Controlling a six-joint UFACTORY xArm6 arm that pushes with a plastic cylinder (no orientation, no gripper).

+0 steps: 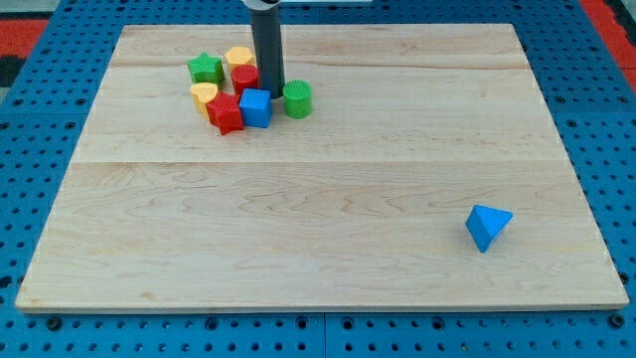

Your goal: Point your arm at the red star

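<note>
The red star (228, 113) is sitting in a tight cluster of blocks near the view's top left of the wooden surface (318, 229). It is a chunky, bright red piece with ridged sides and blunt points, the lowest block in the group on its left side. A blue cube (255, 107) is pressing against it on the view's right, a yellow block (204, 95), shape hard to make out, is touching it from the upper left, and a second red block (245, 78) is sitting just above it. Behind those, a green star (206, 69) and another yellow block (238, 58) are lying at the top of the cluster.

The dark rod is coming straight down from the view's top, and my tip (275, 95) is resting between the blue cube and a green cylinder (297, 98), just right of the second red block. The blue cube is lying between my tip and the red star.

There are no fingers on this arm, only the rod.

Well apart from everything, a blue triangular block (487, 226) is sitting alone near the view's bottom right.
</note>
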